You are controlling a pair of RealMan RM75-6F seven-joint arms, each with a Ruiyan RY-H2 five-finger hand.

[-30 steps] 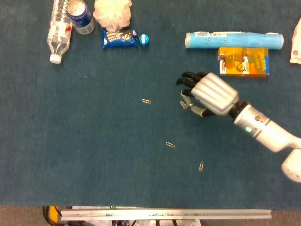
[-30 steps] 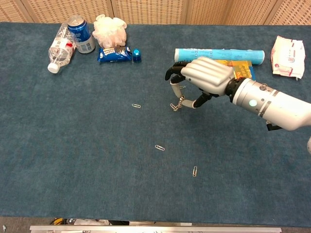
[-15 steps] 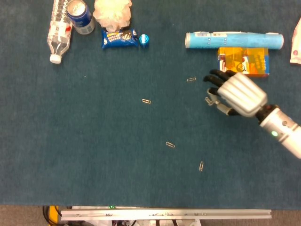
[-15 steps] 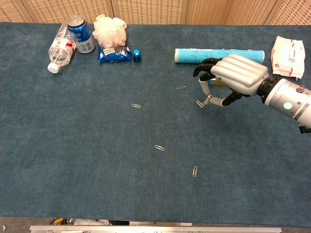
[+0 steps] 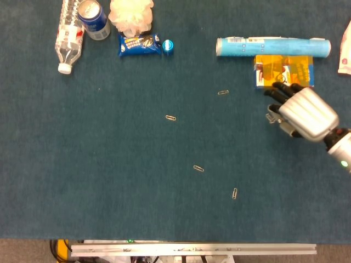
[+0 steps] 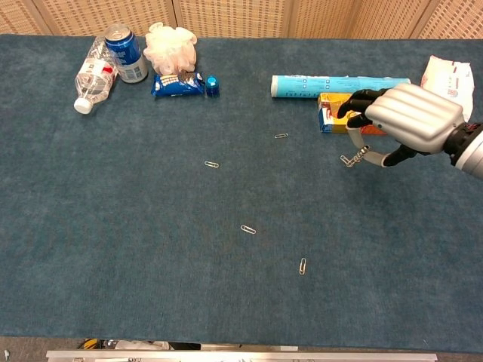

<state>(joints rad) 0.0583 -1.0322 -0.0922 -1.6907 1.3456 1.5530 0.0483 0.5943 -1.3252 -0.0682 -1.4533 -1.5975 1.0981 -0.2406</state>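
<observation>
A dark blue carpet-like cloth (image 6: 136,249) covers the table, with woven panels behind. The right hand (image 6: 404,121) hovers near the orange box (image 5: 285,72), pinching a chain of paper clips (image 6: 349,159) between thumb and a finger (the other fingers curl forward). Four loose clips (image 6: 281,136) lie scattered to its left. The print on the blue tube (image 6: 339,85), blue can (image 6: 126,51) and snack packet (image 6: 177,83) is too small to read.
</observation>
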